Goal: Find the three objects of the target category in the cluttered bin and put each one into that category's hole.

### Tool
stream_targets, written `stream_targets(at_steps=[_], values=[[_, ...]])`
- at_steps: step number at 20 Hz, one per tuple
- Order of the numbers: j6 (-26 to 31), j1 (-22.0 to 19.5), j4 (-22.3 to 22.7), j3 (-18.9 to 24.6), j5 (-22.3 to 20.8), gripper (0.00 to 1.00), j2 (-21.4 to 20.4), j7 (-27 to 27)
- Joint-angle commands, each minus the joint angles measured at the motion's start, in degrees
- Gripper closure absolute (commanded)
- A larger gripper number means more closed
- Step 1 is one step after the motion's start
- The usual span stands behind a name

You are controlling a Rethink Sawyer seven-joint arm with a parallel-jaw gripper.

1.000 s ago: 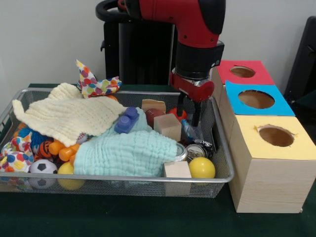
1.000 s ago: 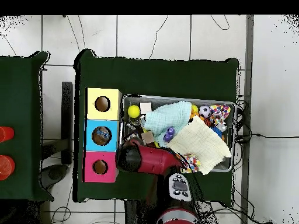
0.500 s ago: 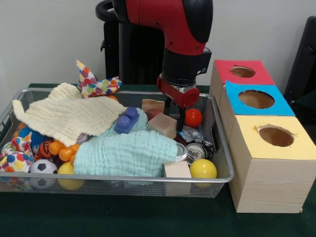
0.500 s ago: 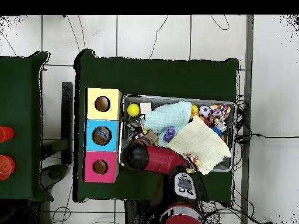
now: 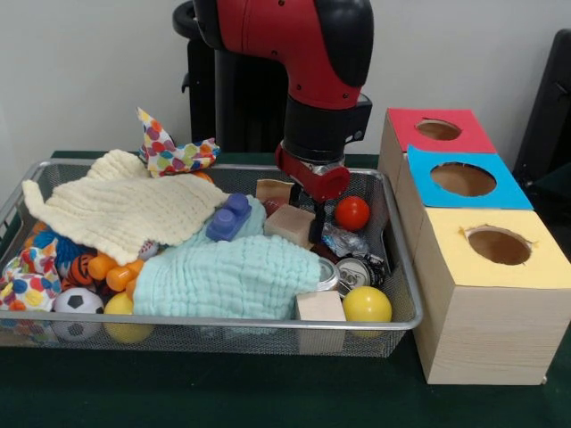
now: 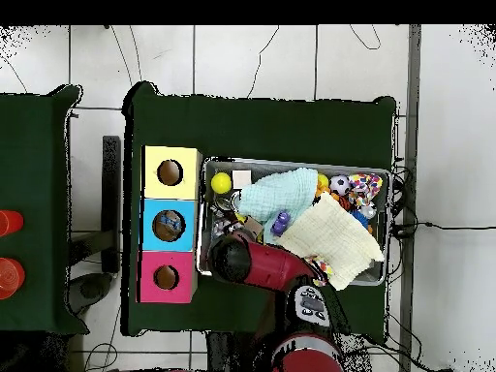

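Observation:
My gripper (image 5: 306, 230) hangs low in the right half of the wire bin (image 5: 268, 322), open around a tan wooden block (image 5: 287, 223) that lies tilted against the mint cloth (image 5: 227, 276). One dark finger (image 5: 318, 223) shows at the block's right edge; the other is hidden behind the block. A second wooden block (image 5: 275, 189) sits behind it and a third (image 5: 319, 307) stands at the front rim. To the right are the red box (image 5: 437, 143), the blue box (image 5: 462, 201) and the yellow box (image 5: 498, 267), each with a round hole. In the overhead view the arm (image 6: 254, 263) covers the gripper.
A red ball (image 5: 351, 212), crumpled foil (image 5: 343, 241), a can (image 5: 355, 272) and a yellow ball (image 5: 367, 304) lie right of the gripper. A blue toy (image 5: 229, 217) rests on the cloths. The cream cloth (image 5: 120, 209), balls and orange pieces fill the left half.
The gripper has moved left from near the bin's right wall and lower, coming down at the wooden block. The block has shifted left and tipped; the red ball is now uncovered.

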Motion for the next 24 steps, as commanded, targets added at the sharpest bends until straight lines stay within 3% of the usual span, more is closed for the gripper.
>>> stream_targets(at_steps=[1,8,15,24], values=[[-7.27,-0.58,1.07,5.22,4.16,0.00,3.04,11.63],[-8.65,2.57,2.44,4.89,8.95,0.00,3.09,14.38],[-7.70,3.27,3.51,5.88,11.85,0.00,1.66,13.05],[-12.02,2.26,1.63,5.64,11.50,0.00,6.18,10.83]])
